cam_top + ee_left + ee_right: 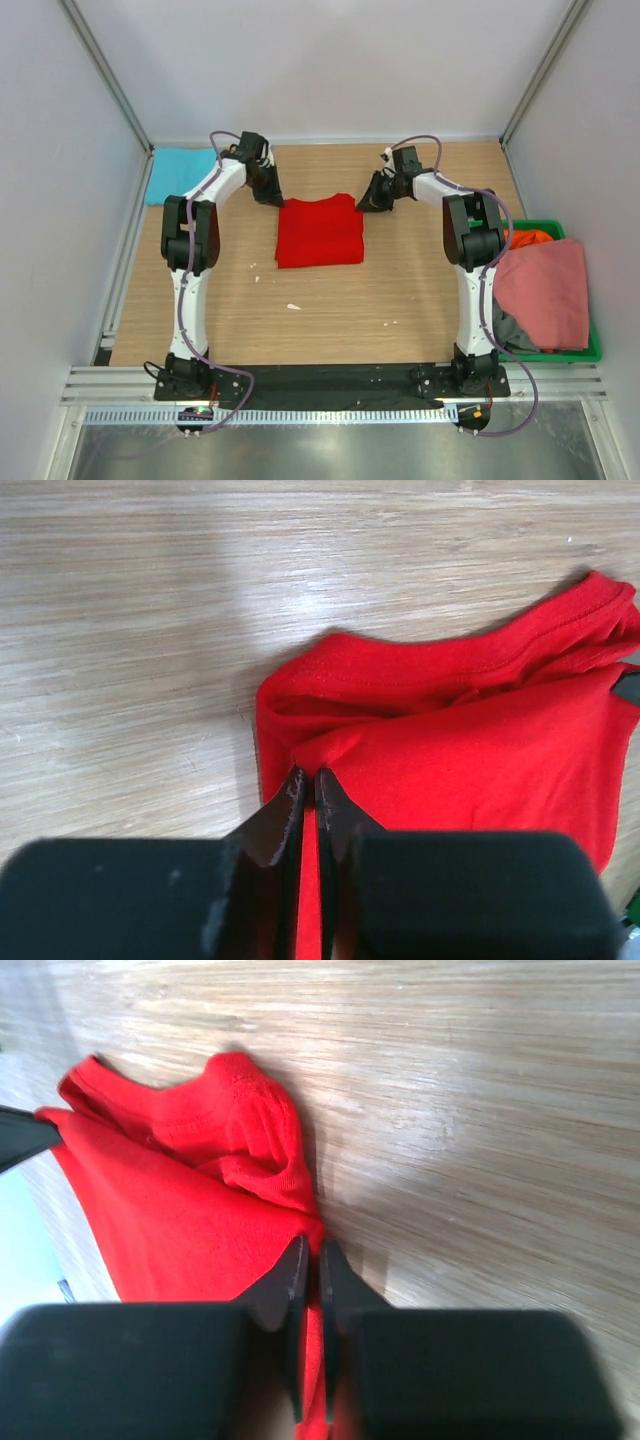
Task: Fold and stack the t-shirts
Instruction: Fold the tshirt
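Note:
A bright red t-shirt [320, 232] lies folded in the middle of the wooden table. My left gripper [272, 196] is at its far left corner and is shut on the red cloth [470, 750]. My right gripper [368, 202] is at its far right corner and is shut on the red cloth [190, 1210]. A turquoise t-shirt [180, 175] lies folded at the far left. A salmon pink t-shirt [545, 292] drapes over the crate, with orange [527, 238] and dark grey [508, 330] cloth under it.
A green plastic crate [580, 352] stands at the right edge of the table. Small white scraps [293, 306] lie on the wood in front of the red t-shirt. Grey walls close in the left, back and right sides.

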Tool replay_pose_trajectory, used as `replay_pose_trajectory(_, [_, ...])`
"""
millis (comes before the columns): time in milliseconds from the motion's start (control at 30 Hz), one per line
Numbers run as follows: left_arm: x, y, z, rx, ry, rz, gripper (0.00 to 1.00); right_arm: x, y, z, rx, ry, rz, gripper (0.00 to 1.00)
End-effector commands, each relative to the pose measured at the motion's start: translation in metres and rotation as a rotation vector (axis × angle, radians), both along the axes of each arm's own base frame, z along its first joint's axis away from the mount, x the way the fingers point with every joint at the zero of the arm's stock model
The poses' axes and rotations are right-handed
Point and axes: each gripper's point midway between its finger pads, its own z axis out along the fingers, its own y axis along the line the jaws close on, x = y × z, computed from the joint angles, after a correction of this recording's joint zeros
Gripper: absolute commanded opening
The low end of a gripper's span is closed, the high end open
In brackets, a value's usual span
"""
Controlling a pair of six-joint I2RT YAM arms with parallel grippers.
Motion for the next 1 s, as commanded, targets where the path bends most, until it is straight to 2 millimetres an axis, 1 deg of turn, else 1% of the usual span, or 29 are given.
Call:
replay_pose_trajectory(0, [0.010,-0.003,0.023,-0.026,-0.047,0.001,0.00,0.012,0.007,0.031,0.052,-0.094,-0.020,0.03])
replay_pose_trajectory(33, [0.011,-0.003,0.032,-0.030,-0.064,0.007,0.00,0.011,0.006,0.039,0.055,-0.107,-0.029,0.01])
replay_pose_trajectory(67, [0.010,-0.003,0.037,-0.034,-0.069,0.012,0.00,0.012,0.005,0.048,0.051,-0.124,-0.042,0.01])
replay_pose_trajectory(100, [0.009,-0.001,0.039,-0.027,-0.071,0.021,0.00,0.009,0.004,0.063,0.052,-0.145,-0.045,0.01])
replay_pose_trajectory(133, [0.008,0.000,0.051,-0.032,-0.087,0.037,0.00,0.007,0.005,0.072,0.053,-0.158,-0.046,0.01])
replay_pose_trajectory(167, [0.006,0.001,0.056,-0.030,-0.093,0.044,0.00,0.005,0.003,0.077,0.045,-0.162,-0.057,0.01])
replay_pose_trajectory(200, [0.001,0.003,0.055,-0.024,-0.087,0.052,0.00,0.000,0.002,0.088,0.040,-0.164,-0.057,0.01])
replay_pose_trajectory(233, [-0.001,0.005,0.058,-0.023,-0.084,0.067,0.00,-0.004,0.002,0.092,0.033,-0.161,-0.054,0.01])
replay_pose_trajectory(267, [-0.004,0.006,0.070,-0.024,-0.105,0.075,0.00,-0.007,0.002,0.093,0.017,-0.162,-0.055,0.01])
replay_pose_trajectory(300, [-0.008,0.008,0.070,-0.021,-0.098,0.081,0.00,-0.013,0.001,0.096,0.009,-0.150,-0.056,0.01])
replay_pose_trajectory(333, [-0.014,0.011,0.066,-0.008,-0.082,0.090,0.00,-0.016,0.001,0.107,0.015,-0.164,-0.056,0.01])
replay_pose_trajectory(400, [-0.025,0.015,0.069,-0.001,-0.075,0.104,0.00,-0.024,0.006,0.113,0.019,-0.171,-0.051,0.01])
replay_pose_trajectory(433, [-0.029,0.015,0.070,0.000,-0.071,0.105,0.00,-0.027,0.007,0.122,0.022,-0.187,-0.051,0.01])
replay_pose_trajectory(467, [-0.030,0.017,0.071,0.002,-0.072,0.115,0.00,-0.028,0.008,0.125,0.023,-0.192,-0.050,0.01])
replay_pose_trajectory(500, [-0.033,0.019,0.077,0.004,-0.077,0.118,0.00,-0.029,0.012,0.130,0.026,-0.204,-0.043,0.01])
replay_pose_trajectory(567, [-0.033,0.023,0.078,0.023,-0.086,0.138,0.00,-0.029,0.016,0.144,0.056,-0.230,-0.042,0.01])
replay_pose_trajectory(600, [-0.031,0.026,0.080,0.031,-0.098,0.151,0.00,-0.027,0.023,0.152,0.068,-0.259,-0.032,0.01])
replay_pose_trajectory(633, [-0.029,0.028,0.079,0.041,-0.097,0.161,0.00,-0.024,0.025,0.156,0.074,-0.271,-0.030,0.01])
replay_pose_trajectory(700, [-0.021,0.031,0.081,0.057,-0.114,0.177,0.00,-0.014,0.030,0.157,0.080,-0.292,-0.024,0.01])
replay_pose_trajectory(733, [-0.017,0.031,0.071,0.063,-0.098,0.180,0.00,-0.010,0.033,0.154,0.084,-0.287,-0.021,0.01])
replay_pose_trajectory(767, [-0.016,0.031,0.066,0.066,-0.081,0.179,0.00,0.000,0.036,0.158,0.088,-0.311,-0.012,0.01])
replay_pose_trajectory(800, [-0.007,0.033,0.070,0.075,-0.096,0.188,0.00,0.008,0.038,0.135,0.073,-0.280,-0.008,0.01])
replay_pose_trajectory(833, [-0.001,0.035,0.053,0.098,-0.069,0.187,0.00,0.017,0.038,0.125,0.061,-0.273,-0.013,0.01])
replay_pose_trajectory(867, [0.004,0.037,0.047,0.111,-0.069,0.190,0.00,0.029,0.041,0.130,0.073,-0.301,-0.009,0.01])
replay_pose_trajectory(900, [0.013,0.037,0.045,0.120,-0.081,0.194,0.00,0.043,0.044,0.108,0.071,-0.296,-0.014,0.01])
replay_pose_trajectory(933, [0.018,0.040,0.023,0.149,-0.056,0.186,0.00,0.054,0.043,0.101,0.064,-0.306,-0.027,0.02])
replay_pose_trajectory(967, [0.020,0.042,0.014,0.172,-0.041,0.185,0.00,0.070,0.048,0.114,0.083,-0.355,-0.019,0.01])
